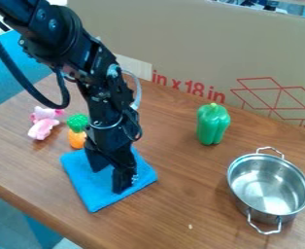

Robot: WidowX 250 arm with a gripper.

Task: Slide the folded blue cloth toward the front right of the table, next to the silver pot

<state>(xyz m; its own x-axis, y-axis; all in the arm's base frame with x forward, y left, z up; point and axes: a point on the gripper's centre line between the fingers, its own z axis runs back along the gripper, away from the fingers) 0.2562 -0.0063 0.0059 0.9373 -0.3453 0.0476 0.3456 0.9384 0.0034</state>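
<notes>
The black two-finger end effector (108, 180) hangs right over the flat, bright blue cloth (135, 183), fingers parted, with a patch of blue showing in the gap between them, and nothing in its grip! Whether the tips touch the fabric, I cannot tell. The black jointed arm (100, 80) slants down from the upper left, and here is the cloth, left of centre on the brown wood-grain worktop (177, 194), its corners lying out around the end effector.

Just beyond the cloth, on the left, there's an orange toy pineapple (77, 139) with a green top, partly behind the arm, and near it, further left, a soft-looking pink and white toy (43, 124). Over to the right of the arm, a shiny green toy bell pepper (211, 125) stands upright, well apart from the cloth. And nearer the front at far right, a round silver metal pot (269, 187), open at the top, a loop handle on its far side and another on its near side. Behind it all, a brown cardboard panel (187, 44) with red print lines the back!
</notes>
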